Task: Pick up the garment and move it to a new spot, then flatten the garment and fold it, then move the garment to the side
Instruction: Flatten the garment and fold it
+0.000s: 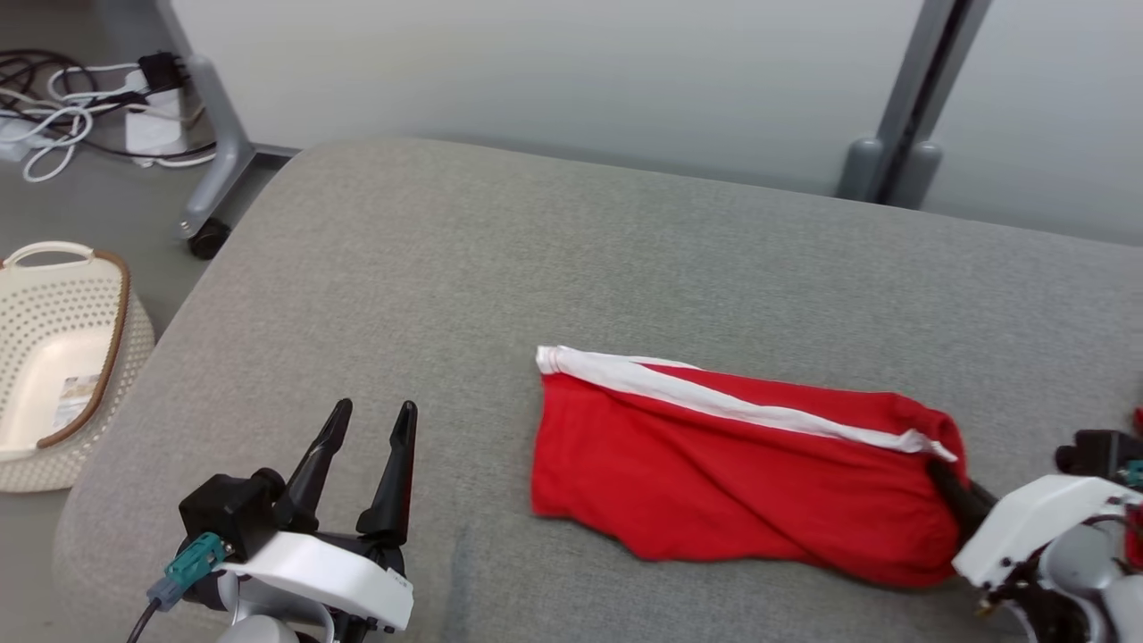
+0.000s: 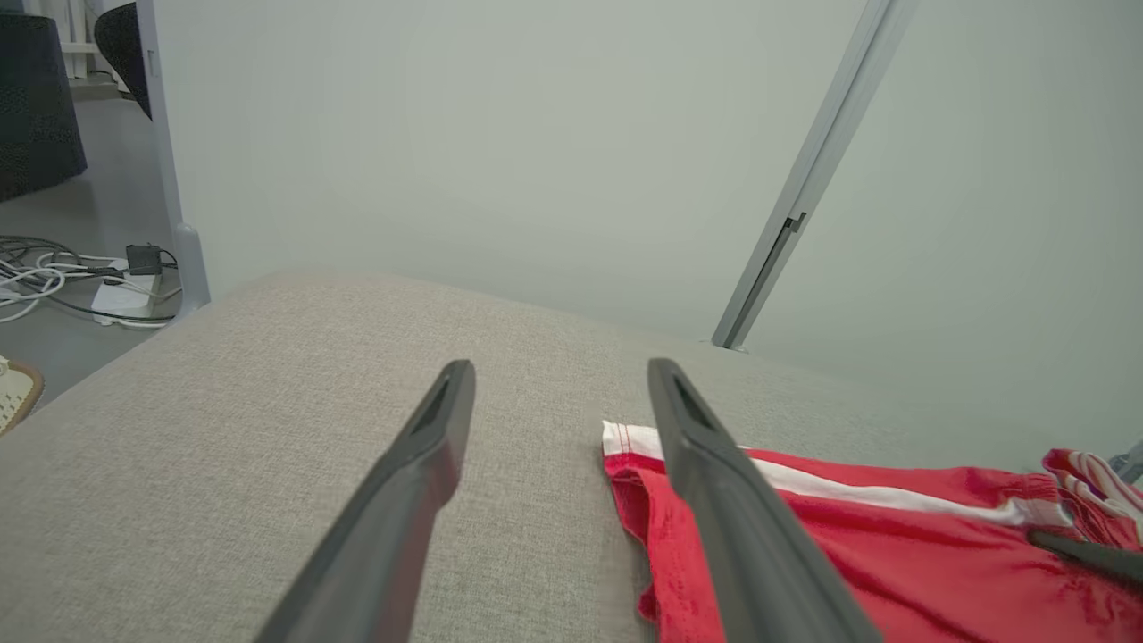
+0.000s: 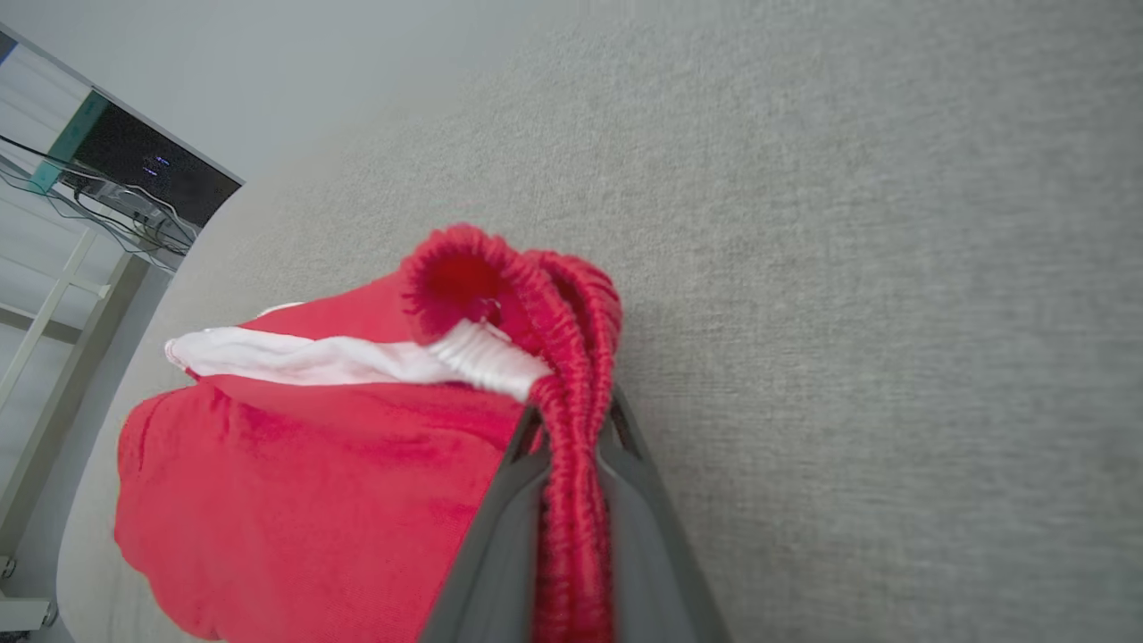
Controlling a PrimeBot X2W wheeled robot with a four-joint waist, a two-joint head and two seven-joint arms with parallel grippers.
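The garment [image 1: 714, 464] is a folded pair of red shorts with a white side stripe, lying on the grey cushioned surface [image 1: 536, 268] right of centre. My right gripper [image 1: 948, 478] is at its right end, shut on the gathered red waistband [image 3: 571, 420], which is pinched between the two dark fingers. In the left wrist view the garment [image 2: 893, 545] lies to the right of the fingers. My left gripper [image 1: 366, 438] stands open at the lower left, apart from the cloth, with nothing between its fingers [image 2: 420, 473].
A cream perforated basket [image 1: 54, 357] stands on the floor at the left. Cables [image 1: 71, 98] and a wheeled grey frame leg [image 1: 214, 179] are at the far left. A grey post [image 1: 911, 116] rises behind the surface against a pale wall.
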